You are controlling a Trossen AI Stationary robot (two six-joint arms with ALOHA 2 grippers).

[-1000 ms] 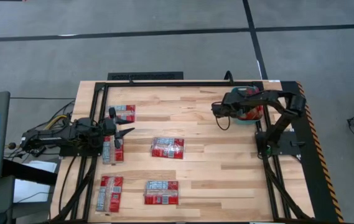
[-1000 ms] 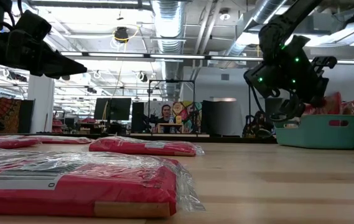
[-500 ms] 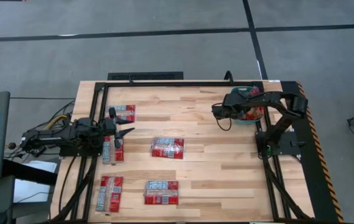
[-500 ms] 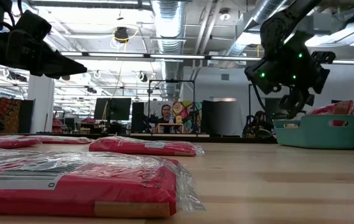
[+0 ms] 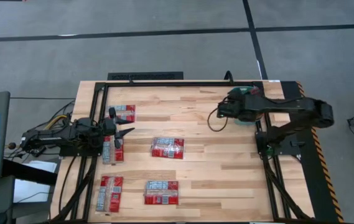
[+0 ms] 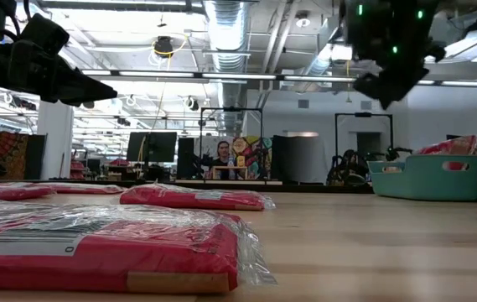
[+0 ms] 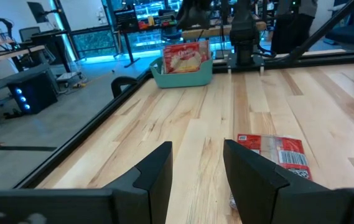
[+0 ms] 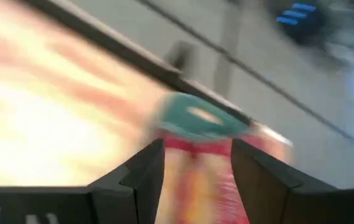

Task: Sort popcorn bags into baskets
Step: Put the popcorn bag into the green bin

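- Five flat red plastic popcorn bags with white label panels lie on the pale wooden slatted table (image 5: 214,155): bag one (image 5: 124,112) at the far left, bag two (image 5: 112,150) partly under the left arm, bag three (image 5: 167,148) near the centre, bag four (image 5: 111,193) at the near left corner, bag five (image 5: 161,192) just beside it toward the centre.
- All five bags lie flat and apart from one another.
- One small teal-green plastic rectangular basket (image 6: 427,177) stands at the far right of the table, well apart from the loose bags.
- At least one further red popcorn bag with a yellowish picture (image 7: 183,58) stands tilted inside the basket, its top edge above the rim.
- The left gripper (image 5: 125,132) hovers above the table at the left side, between bag one and bag two. Its jaws stand parted with nothing between them.
- The right gripper (image 5: 217,111) is raised above the table, just beside the basket on the side toward the centre. Its jaws stand parted and hold nothing.
- A coiled dark cable (image 5: 215,120) hangs below the right gripper.
- One person (image 6: 222,156) shows in the room beyond the table.
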